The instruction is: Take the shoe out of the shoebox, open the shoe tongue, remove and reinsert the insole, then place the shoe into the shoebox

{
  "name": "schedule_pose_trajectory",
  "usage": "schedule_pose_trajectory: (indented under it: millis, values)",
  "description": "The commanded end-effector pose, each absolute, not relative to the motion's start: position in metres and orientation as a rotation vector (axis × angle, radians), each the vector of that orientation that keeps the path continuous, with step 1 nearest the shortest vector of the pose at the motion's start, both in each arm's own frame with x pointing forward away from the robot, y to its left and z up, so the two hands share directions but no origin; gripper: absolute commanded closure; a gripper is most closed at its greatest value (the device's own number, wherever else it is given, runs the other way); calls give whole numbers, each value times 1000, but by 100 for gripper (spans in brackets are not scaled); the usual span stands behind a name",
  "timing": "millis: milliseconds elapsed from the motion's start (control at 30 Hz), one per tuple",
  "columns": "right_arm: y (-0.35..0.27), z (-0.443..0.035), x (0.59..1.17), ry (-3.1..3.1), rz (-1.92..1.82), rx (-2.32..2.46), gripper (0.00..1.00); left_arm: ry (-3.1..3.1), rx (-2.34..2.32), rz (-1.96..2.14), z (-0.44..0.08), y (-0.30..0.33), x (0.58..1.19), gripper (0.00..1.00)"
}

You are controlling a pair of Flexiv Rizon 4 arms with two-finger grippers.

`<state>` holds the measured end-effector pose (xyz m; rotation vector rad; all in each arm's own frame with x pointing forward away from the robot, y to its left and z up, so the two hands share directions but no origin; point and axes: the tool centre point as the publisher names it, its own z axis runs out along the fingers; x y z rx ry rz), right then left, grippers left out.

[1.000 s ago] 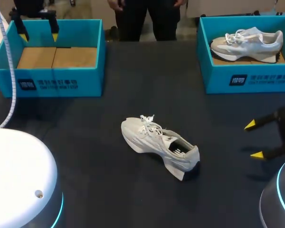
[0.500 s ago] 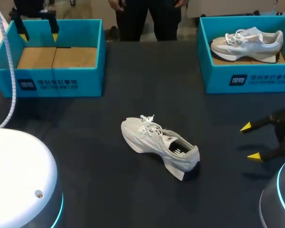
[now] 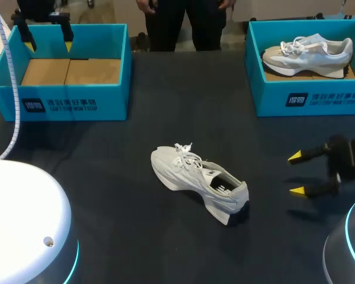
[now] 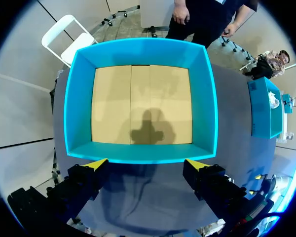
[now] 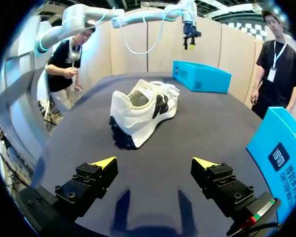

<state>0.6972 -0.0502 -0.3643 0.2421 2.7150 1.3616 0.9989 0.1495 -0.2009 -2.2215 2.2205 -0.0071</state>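
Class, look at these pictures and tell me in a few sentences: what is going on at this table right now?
Nothing is being held. The white sneaker lies on the dark table, outside both boxes. The right gripper is open, low over the table, facing the sneaker's heel end and apart from it. The left gripper hangs open above the empty left shoebox. The right shoebox holds a second sneaker.

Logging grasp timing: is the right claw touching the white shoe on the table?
Apart. The head view shows bare table between the right claw and the white shoe; in the right wrist view the shoe sits ahead of it.
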Motion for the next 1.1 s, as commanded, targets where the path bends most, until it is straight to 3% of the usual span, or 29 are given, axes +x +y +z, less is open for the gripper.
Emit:
schedule_pose_trajectory:
  millis: [33,1100]
  values:
    - [-38,-369,692,2668,1344,283,0,2221,-2222,-5,-201,150,999,0]
    - [38,-394,663,2537,1363,525,0,2221,-2222,-5,-201,150,999,0]
